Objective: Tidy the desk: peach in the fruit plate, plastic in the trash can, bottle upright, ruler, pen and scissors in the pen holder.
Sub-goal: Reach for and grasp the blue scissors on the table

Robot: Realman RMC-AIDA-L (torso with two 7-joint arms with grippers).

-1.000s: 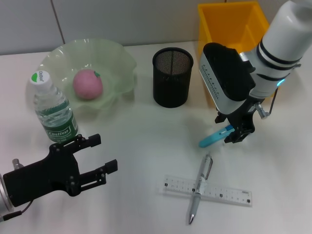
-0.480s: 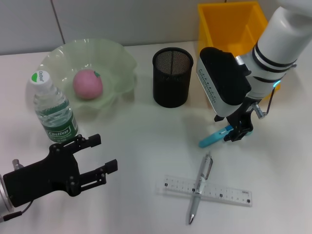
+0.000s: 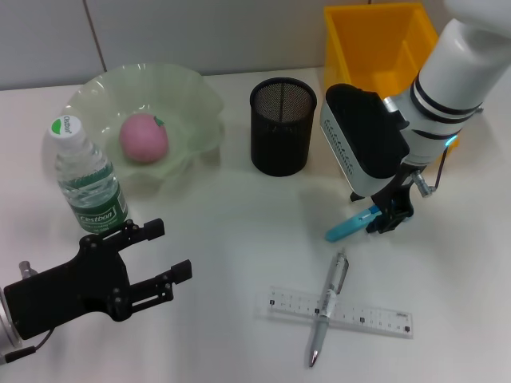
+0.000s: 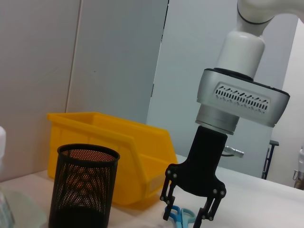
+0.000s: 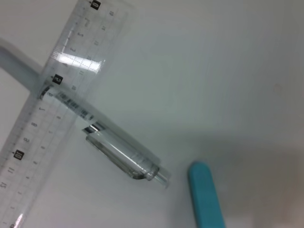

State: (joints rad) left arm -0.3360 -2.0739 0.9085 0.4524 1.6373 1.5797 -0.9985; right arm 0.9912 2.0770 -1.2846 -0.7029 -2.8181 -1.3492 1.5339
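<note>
In the head view, the right gripper [image 3: 385, 217] is seen pointed down at the table, its black fingers closed on the handle end of the blue scissors [image 3: 349, 225], whose sheathed tip slants toward the robot's left. The left gripper [image 3: 156, 255] is held above the table near the front edge, fingers spread apart and empty. The bottle [image 3: 86, 179] stands upright, a green label reading "cestbon" on it. The peach [image 3: 144, 137] lies in the fruit plate [image 3: 200, 104]. The pen holder [image 3: 283, 125] stands beside the yellow trash can [image 3: 379, 44]. The pen [image 3: 329, 308] lies across the ruler [image 3: 339, 312].

In the left wrist view, the right gripper [image 4: 189, 216] is shown vertical, clasping the scissors [image 4: 183, 216].

In the right wrist view, the pen [image 5: 107, 137], the numbered ruler [image 5: 52, 111] and the scissors tip [image 5: 206, 199] are shown.
</note>
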